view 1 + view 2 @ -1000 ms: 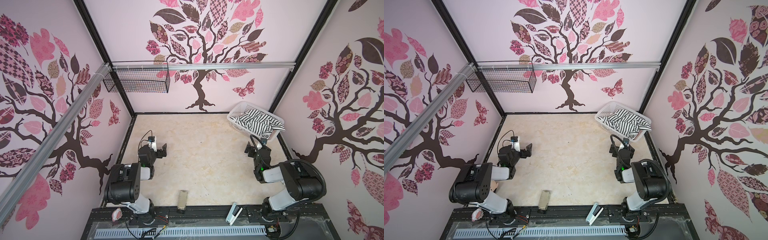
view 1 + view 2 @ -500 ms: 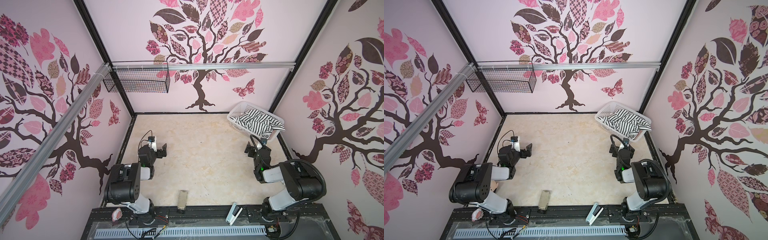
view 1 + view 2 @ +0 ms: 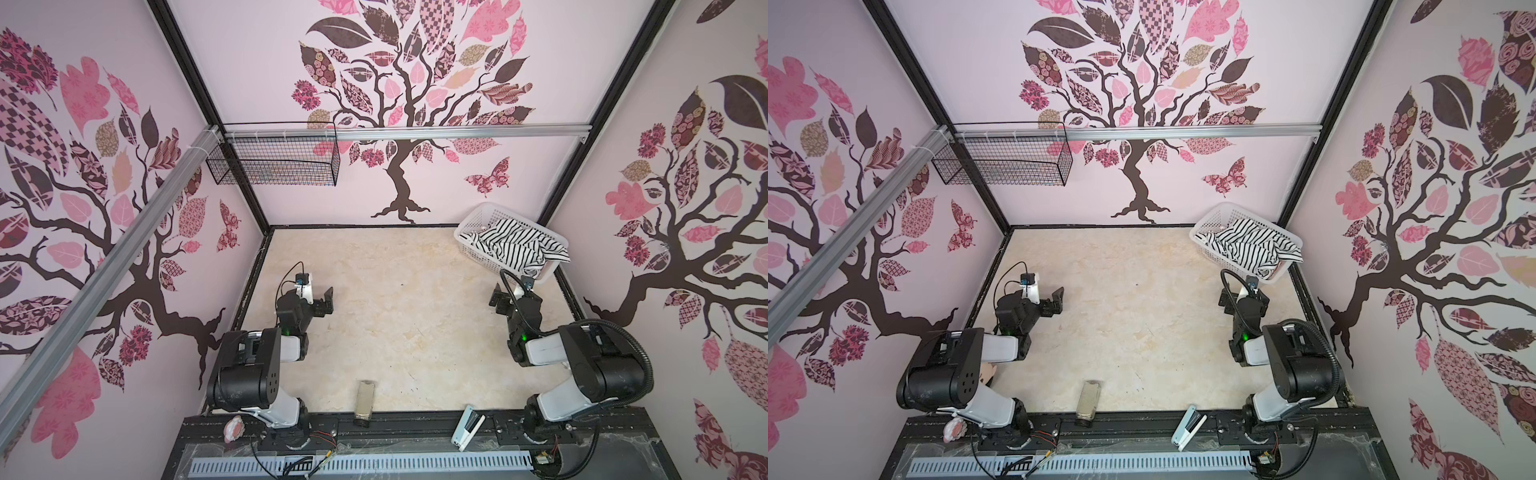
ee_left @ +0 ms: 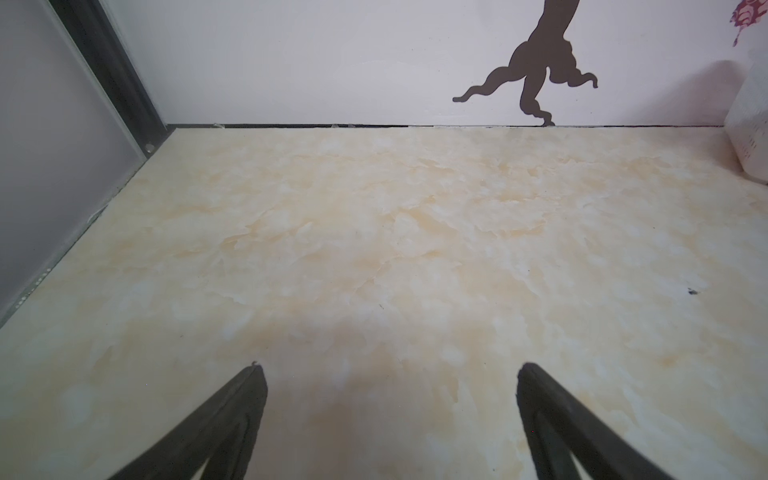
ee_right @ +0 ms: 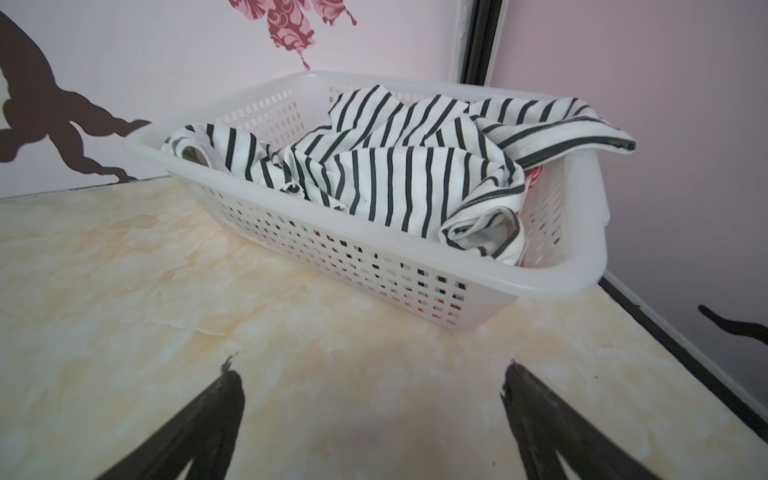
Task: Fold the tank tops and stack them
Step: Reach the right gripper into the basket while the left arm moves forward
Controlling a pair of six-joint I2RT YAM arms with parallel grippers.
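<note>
Nothing is changing: left gripper (image 4: 390, 366) and right gripper (image 5: 372, 366) are waiting spread apart, empty; the crumpled black-and-white striped tank top (image 3: 515, 246) is sitting unfolded in the white plastic lattice basket (image 3: 468, 244), far-right corner of the worktop (image 3: 395, 316).

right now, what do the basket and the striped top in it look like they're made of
Basket: likely moulded plastic, white, slightly translucent, smooth; even rows of holes, rounded rim.
Black-and-white tank top: soft fabric, probably a knit, matte; it crumples and drapes over the rim.
</note>
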